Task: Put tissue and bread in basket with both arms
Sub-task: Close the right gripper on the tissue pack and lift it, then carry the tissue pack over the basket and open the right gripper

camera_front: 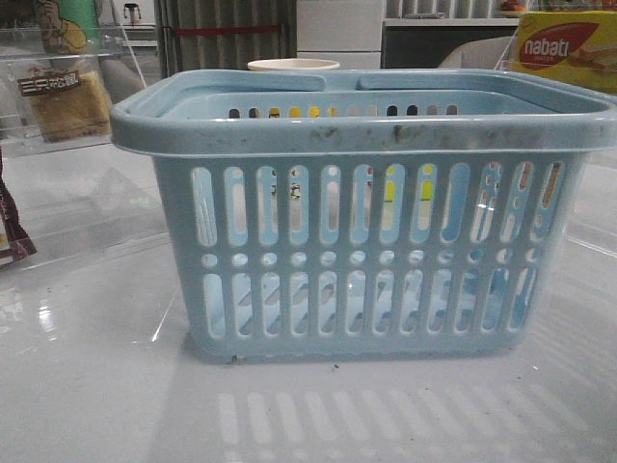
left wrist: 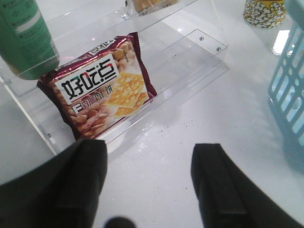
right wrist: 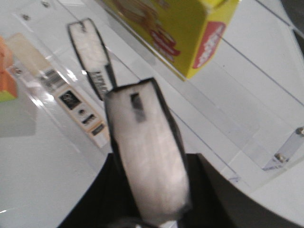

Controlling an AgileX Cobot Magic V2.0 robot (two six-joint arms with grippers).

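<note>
- Tissue [right wrist: 149, 161] pinched in right pincer [right wrist: 152, 209], long axis pointing up-frame, away from the wrist.
- Basket [camera_front: 366, 121] mid-frame in front view; inside mostly hidden.
- Left pincer [left wrist: 149, 183] spread, empty; bread [camera_front: 67, 101] upper left in front view, likely its pick.

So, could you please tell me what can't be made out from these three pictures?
- Front view: the basket fills the frame; its floor is hidden behind the near wall and rim, and neither arm shows.
- Front view: the bread is dimmed by clear plastic.
- Right wrist view: the tissue is blurred and covers the right hand's fingertips.
- Left wrist view: the left hand is cropped at the bottom.
</note>
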